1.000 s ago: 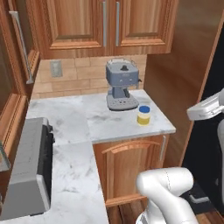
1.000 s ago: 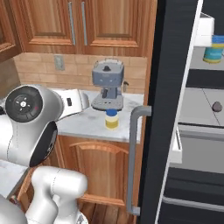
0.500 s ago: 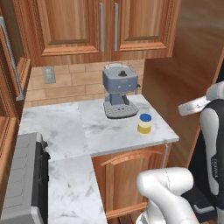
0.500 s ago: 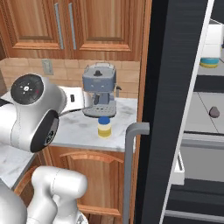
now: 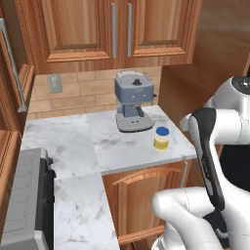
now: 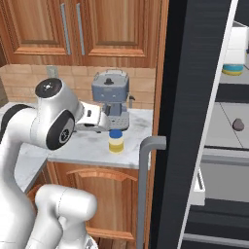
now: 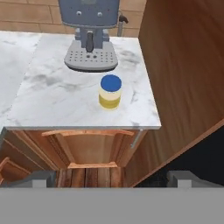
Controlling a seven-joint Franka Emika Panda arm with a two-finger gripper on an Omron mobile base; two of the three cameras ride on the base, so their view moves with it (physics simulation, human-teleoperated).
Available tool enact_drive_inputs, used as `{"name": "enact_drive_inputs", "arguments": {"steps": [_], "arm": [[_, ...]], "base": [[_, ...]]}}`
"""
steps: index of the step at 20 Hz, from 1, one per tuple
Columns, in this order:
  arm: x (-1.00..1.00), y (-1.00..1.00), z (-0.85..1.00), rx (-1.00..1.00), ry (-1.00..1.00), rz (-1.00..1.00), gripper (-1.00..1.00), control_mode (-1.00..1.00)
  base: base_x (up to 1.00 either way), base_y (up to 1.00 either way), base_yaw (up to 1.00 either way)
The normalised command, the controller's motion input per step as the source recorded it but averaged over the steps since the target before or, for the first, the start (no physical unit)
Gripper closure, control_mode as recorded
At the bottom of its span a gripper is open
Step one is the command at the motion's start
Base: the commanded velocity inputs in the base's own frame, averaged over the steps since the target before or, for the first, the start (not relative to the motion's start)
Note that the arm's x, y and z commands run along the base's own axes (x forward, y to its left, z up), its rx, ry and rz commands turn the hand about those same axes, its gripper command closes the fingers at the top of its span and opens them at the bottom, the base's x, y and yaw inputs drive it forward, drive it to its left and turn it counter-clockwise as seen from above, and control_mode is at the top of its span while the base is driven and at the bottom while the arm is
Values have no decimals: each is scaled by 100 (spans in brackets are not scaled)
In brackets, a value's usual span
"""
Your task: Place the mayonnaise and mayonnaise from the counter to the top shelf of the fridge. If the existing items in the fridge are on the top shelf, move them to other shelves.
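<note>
Base now still, both base views steady on the counter (image 5: 73,141), with the jar (image 5: 161,138) about the same size in frame and the arm swung round toward it.

Standing upright near the counter's front right corner: a cream-yellow mayonnaise jar with a blue lid, just in front of the coffee machine (image 5: 133,101) and apart from it. Seen from above in the hand view, well ahead of the gripper (image 7: 111,179), with bare marble all round. Fingertips (image 7: 41,178) set wide apart, holding nothing, hanging out past the counter edge above the cabinet door (image 7: 89,146).

Further out, in the right base view: the black fridge (image 6: 194,97) with its door open, a second jar (image 6: 232,69) with a blue label already on the top shelf (image 6: 236,80), and a small greyish-purple lump (image 6: 238,124) on the shelf below.

Judged to be the approach to the remaining jar, one jar apparently shelved already. Next move: bringing the hand forward and down over the lid, jaws straddling the jar, closing on its sides, then lifting clear of the coffee machine. Risk of nudging the jar off the nearby edge if the descent lands off centre.

At far left, a grey toaster oven (image 5: 24,205).
</note>
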Motion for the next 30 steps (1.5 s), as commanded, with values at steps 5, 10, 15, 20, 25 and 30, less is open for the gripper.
{"name": "enact_drive_inputs", "arguments": {"steps": [5,10,15,20,25,30], "arm": [[56,-2,-53,1,5,-14,-100,-100],[60,0,-41,8,0,-17,-100,-100],[52,0,-45,12,0,-4,-100,-100],[62,0,-23,6,0,0,-100,-100],[61,0,-17,-3,0,0,-100,-100],[47,0,-46,-1,0,0,-100,-100]], "base": [[0,0,0],[0,0,0],[0,0,0],[0,0,0],[0,0,0],[0,0,0]]}}
